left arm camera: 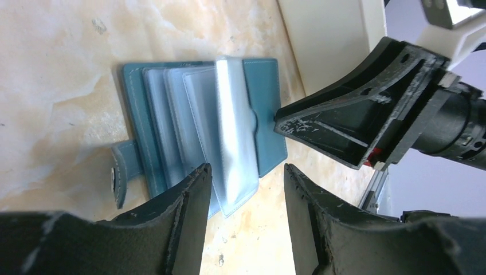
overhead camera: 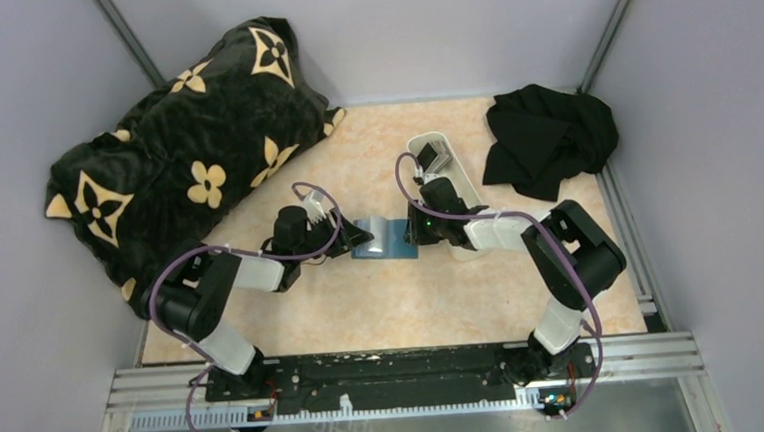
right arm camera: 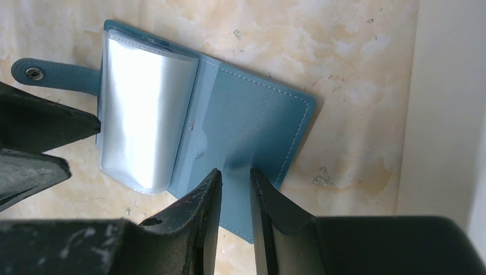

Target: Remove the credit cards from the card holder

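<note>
The teal-blue card holder (overhead camera: 384, 239) lies open on the table, its clear sleeves (left arm camera: 229, 132) fanned up from the middle. No card shows inside them. My left gripper (left arm camera: 246, 169) is open at the holder's left edge, one finger over the sleeves and the other over bare table. My right gripper (right arm camera: 232, 171) has its jaws a narrow gap apart, tips down on the holder's right flap (right arm camera: 258, 120) by the pocket notch, nothing between them. A few small dark grey credit cards (overhead camera: 433, 157) lie in the white tray (overhead camera: 466, 176).
The white tray stands just right of the holder (right arm camera: 441, 103). A black flowered blanket (overhead camera: 184, 158) fills the back left. A black cloth (overhead camera: 549, 141) lies at the back right. The holder's snap strap (right arm camera: 51, 74) sticks out on the left arm's side.
</note>
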Motion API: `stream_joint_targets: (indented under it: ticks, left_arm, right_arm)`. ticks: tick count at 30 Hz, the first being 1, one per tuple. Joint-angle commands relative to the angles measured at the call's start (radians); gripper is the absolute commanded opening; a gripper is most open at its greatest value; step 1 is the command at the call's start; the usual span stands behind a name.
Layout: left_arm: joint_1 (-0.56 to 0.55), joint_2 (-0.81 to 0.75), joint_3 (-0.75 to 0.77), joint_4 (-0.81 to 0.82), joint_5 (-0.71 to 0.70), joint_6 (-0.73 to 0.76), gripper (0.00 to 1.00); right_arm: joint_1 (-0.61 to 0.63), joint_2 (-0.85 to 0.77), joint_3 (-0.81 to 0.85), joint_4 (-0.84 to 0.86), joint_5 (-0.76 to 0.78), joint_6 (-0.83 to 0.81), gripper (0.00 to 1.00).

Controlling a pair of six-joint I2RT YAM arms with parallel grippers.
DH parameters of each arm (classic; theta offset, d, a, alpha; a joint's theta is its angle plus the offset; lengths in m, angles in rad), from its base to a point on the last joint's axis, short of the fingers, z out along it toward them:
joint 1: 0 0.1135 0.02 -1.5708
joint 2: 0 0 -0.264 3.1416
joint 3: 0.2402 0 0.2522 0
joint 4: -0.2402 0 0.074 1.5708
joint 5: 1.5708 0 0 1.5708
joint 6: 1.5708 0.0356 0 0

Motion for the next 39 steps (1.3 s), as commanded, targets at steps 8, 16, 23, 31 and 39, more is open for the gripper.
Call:
stream_joint_targets:
  ticks: [8, 16, 23, 31, 39]
  left_arm:
    - [0.016, -0.098, -0.003, -0.084, -0.034, 0.056, 0.56]
    - [0.017, -0.077, -0.019, -0.104, -0.056, 0.075, 0.56]
    - [0.015, 0.014, -0.018, -0.065, -0.057, 0.065, 0.56]
    - [0.001, 0.045, -0.006, -0.016, -0.026, 0.041, 0.56]
    - [-0.076, -0.004, 0.086, -0.092, -0.021, 0.046, 0.56]
  right_arm:
    - [-0.003, 0.022, -0.019, 0.015, -0.015, 0.005, 0.26]
    - [-0.003, 0.024, -0.02, 0.017, -0.016, 0.008, 0.26]
    - [-0.003, 0.029, -0.017, 0.022, -0.027, 0.005, 0.26]
    - [0.0, 0.051, -0.012, 0.037, -0.06, 0.003, 0.26]
    - [0.013, 0.078, 0.001, 0.051, -0.068, 0.01, 0.26]
